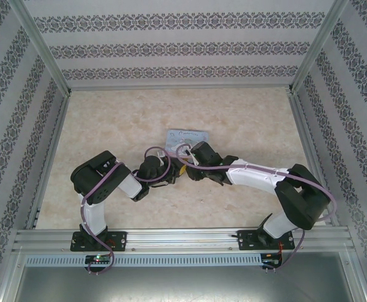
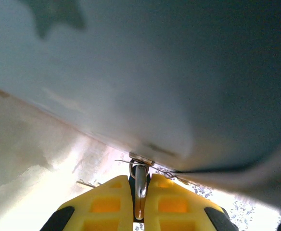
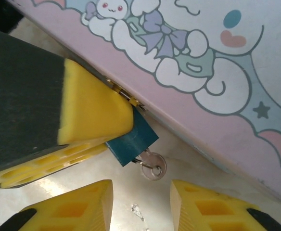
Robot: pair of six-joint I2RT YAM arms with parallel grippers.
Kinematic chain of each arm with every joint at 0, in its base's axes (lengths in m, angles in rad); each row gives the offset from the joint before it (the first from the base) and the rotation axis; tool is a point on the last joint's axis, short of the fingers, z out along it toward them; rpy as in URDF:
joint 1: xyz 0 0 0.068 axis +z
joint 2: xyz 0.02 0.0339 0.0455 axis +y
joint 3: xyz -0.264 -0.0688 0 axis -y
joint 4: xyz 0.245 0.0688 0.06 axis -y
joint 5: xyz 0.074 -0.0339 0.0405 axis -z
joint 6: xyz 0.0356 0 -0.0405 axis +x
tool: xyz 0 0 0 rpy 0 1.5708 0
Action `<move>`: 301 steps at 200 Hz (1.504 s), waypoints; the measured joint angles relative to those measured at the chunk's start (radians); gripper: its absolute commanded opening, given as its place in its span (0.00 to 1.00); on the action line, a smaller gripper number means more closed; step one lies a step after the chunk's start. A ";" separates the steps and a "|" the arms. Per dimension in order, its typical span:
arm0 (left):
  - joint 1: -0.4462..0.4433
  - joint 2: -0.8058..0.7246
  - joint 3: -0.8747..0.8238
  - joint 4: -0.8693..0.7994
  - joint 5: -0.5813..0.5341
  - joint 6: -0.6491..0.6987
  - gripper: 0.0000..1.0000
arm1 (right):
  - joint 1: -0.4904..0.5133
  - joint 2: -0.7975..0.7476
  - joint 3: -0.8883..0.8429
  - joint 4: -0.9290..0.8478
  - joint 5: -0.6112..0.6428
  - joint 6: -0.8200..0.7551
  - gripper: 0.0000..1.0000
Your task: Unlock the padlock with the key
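Our right end effector [image 3: 140, 195] sits spread either side of the key [image 3: 154, 166], which is already seated in the teal padlock [image 3: 131, 142]. We judge the unlocking turn not yet made. Our left end effector [image 2: 140, 190] pinches the padlock, which hangs at the edge of the cartoon-printed tin [image 3: 217, 96] behind.

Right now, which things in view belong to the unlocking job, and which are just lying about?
Job in hand:
- padlock, teal, clamped by the left gripper
- key, sitting in the padlock
- right gripper, open just short of the key

Just there:
- cartoon-printed tin, against which the padlock hangs
- table
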 measured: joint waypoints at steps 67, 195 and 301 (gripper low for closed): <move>0.000 0.000 0.000 0.000 0.011 0.000 0.00 | 0.000 0.065 0.037 -0.016 0.024 -0.015 0.29; 0.013 -0.010 0.007 -0.014 0.000 0.011 0.00 | -0.156 0.047 0.028 0.004 -0.292 0.063 0.06; 0.013 -0.039 0.007 -0.068 0.022 0.006 0.00 | -0.158 -0.125 -0.046 0.042 -0.224 0.022 0.47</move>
